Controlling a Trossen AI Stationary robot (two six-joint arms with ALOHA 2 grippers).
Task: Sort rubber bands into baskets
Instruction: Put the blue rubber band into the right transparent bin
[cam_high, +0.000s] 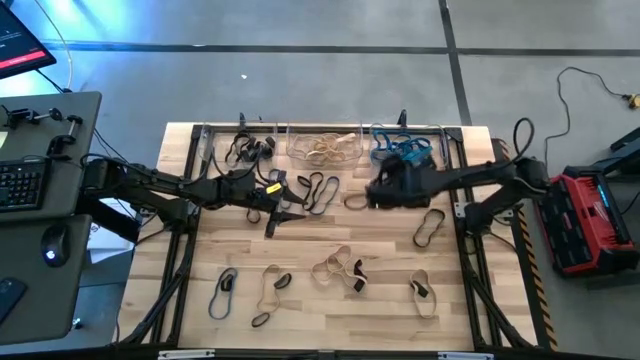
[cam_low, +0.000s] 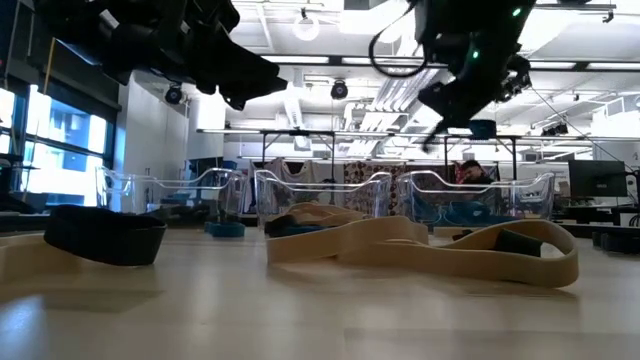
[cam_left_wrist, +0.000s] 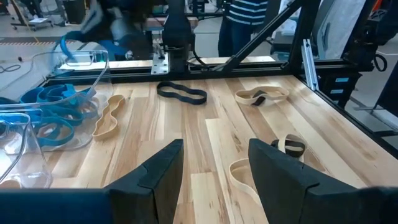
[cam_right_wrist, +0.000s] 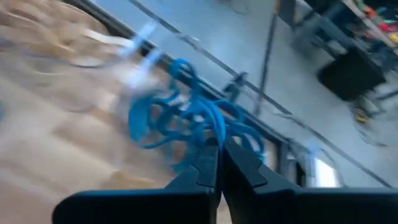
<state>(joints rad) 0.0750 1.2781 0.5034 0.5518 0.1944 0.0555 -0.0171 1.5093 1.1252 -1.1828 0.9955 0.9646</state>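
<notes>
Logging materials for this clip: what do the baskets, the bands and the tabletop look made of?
Baskets: clear, glossy, probably hard plastic; the room shows through their walls.
Tan bands: matte, rubber-like; flat strips lying in limp curves.
Tabletop: light wood planks, likely butcher block; visible grain and seams, smooth finish.

three baskets behind loose rubber bands

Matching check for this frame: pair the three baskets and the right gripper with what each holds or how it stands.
Column 1:
1. left basket
2. middle basket
3. right basket
4. right gripper

Column 2:
A. blue bands
B. fingers shut
C. black bands
D. tan bands

Pairs: 1-C, 2-D, 3-A, 4-B
</notes>
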